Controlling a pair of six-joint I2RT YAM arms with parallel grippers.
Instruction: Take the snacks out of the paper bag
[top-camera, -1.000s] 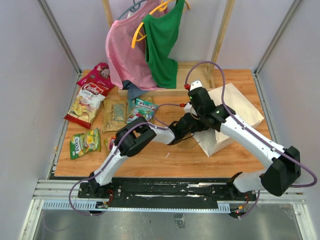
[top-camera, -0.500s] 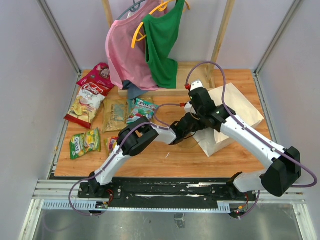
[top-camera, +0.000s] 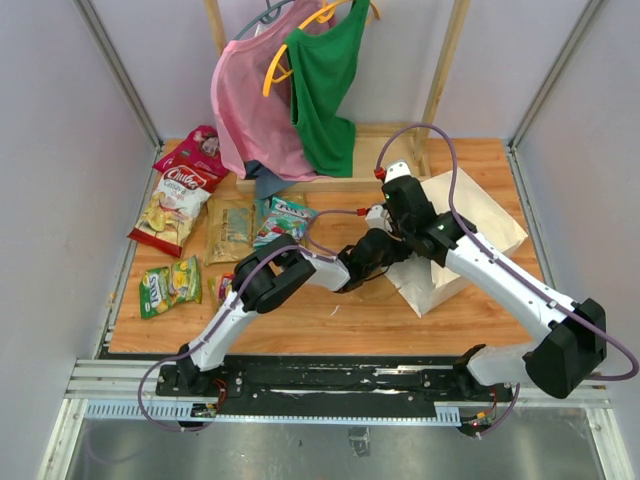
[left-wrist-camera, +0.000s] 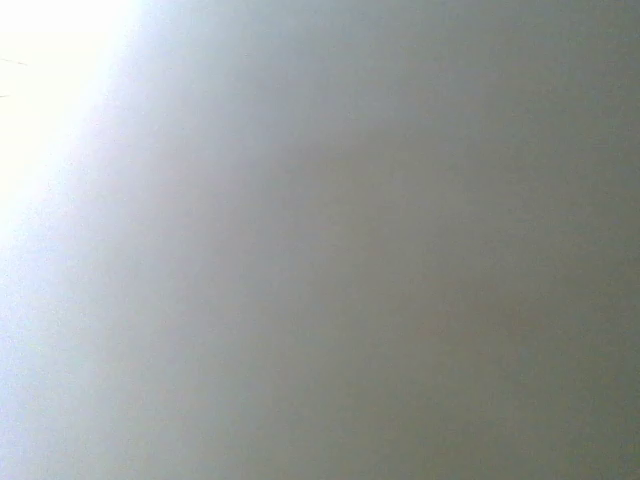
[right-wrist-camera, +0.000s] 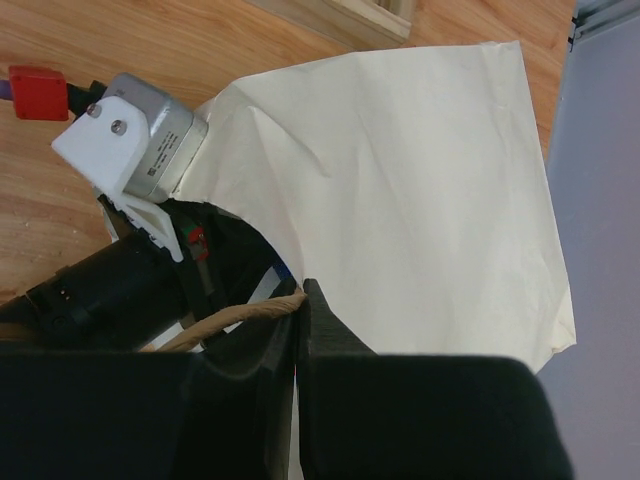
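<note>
Left arm (top-camera: 240, 300) bent sharply at the elbow and reached right, wrist buried in the bag (right-wrist-camera: 420, 180), left jaws closed but hidden. Right arm (top-camera: 500, 275) stretched long, away and leftward, right jaws pinched tight on the bag's handle.

Left wrist view is blurred grey, glaring top-left

A pink shirt (top-camera: 250, 115) and a green shirt (top-camera: 325, 95) hang side by side from a wooden rack (top-camera: 443, 70) at the far edge of the wooden tabletop (top-camera: 330, 320). The green one overlaps the pink one's right side. A yellow hanger (top-camera: 283, 55) slants across both at shoulder height. A blue-grey cloth (top-camera: 265, 182) shows under the pink hem. Pale walls (top-camera: 60, 150) stand on either side.
</note>
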